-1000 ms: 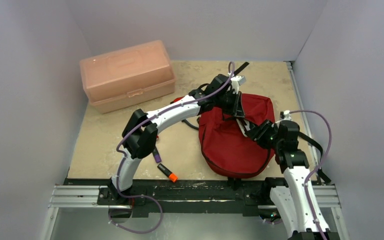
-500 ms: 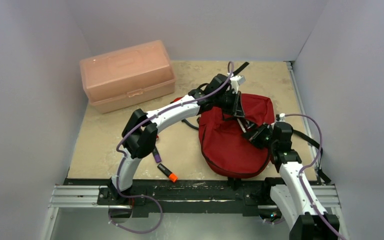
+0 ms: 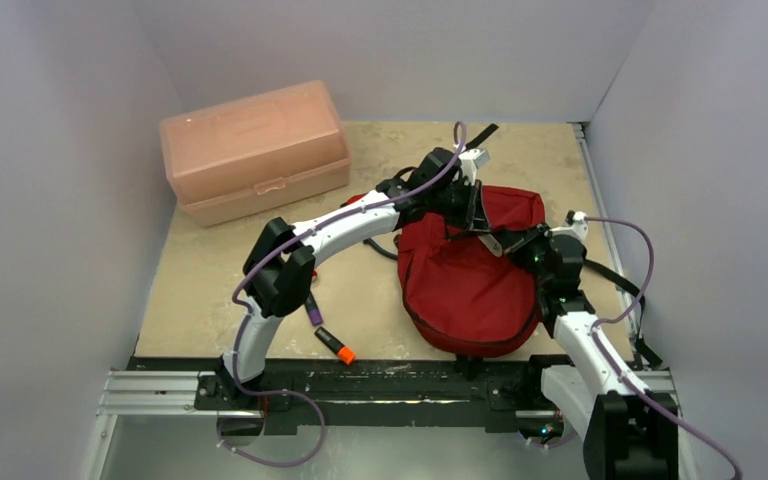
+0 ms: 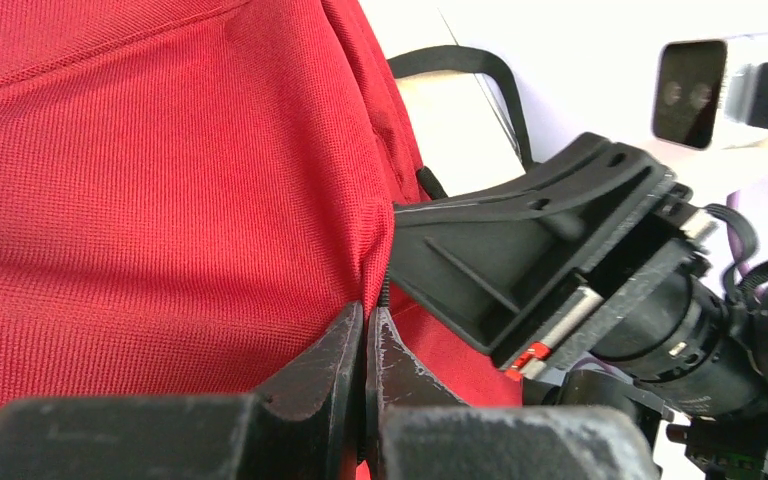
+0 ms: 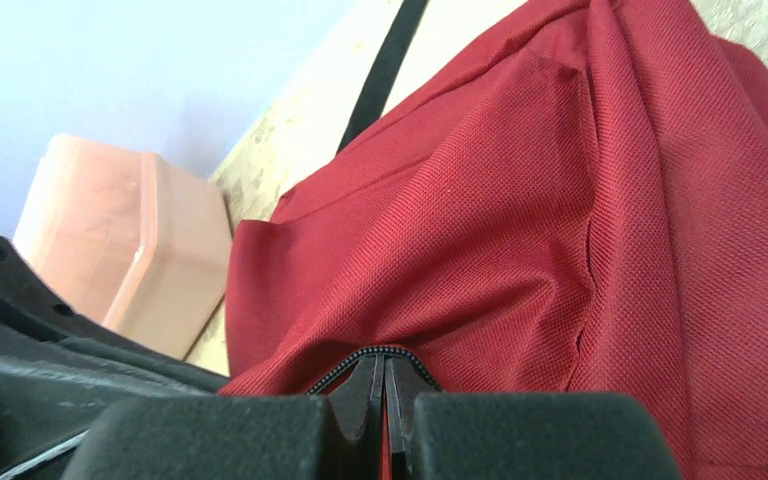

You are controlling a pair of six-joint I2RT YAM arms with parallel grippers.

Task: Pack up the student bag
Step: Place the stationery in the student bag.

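The student bag (image 3: 465, 290), dark red with black straps, lies on the table right of centre. My left gripper (image 3: 476, 218) reaches over its upper part; in the left wrist view its jaws (image 4: 365, 312) are pressed together on a fold of the red fabric (image 4: 160, 180) beside a black zipper line. My right gripper (image 3: 516, 243) is at the bag's upper right. In the right wrist view its tips (image 5: 380, 362) are shut on the bag's zipper edge, and the red cloth (image 5: 520, 230) bulges just beyond them.
A pale pink lidded box (image 3: 255, 150) stands at the back left, also seen as the pink box (image 5: 120, 250). A purple marker (image 3: 313, 311) and a black marker with an orange cap (image 3: 335, 346) lie near the front edge. A black strap (image 3: 482, 133) trails behind the bag.
My right gripper moved back along the bag toward the left gripper and closed on the zipper edge. The left arm stayed where it was, still shut.
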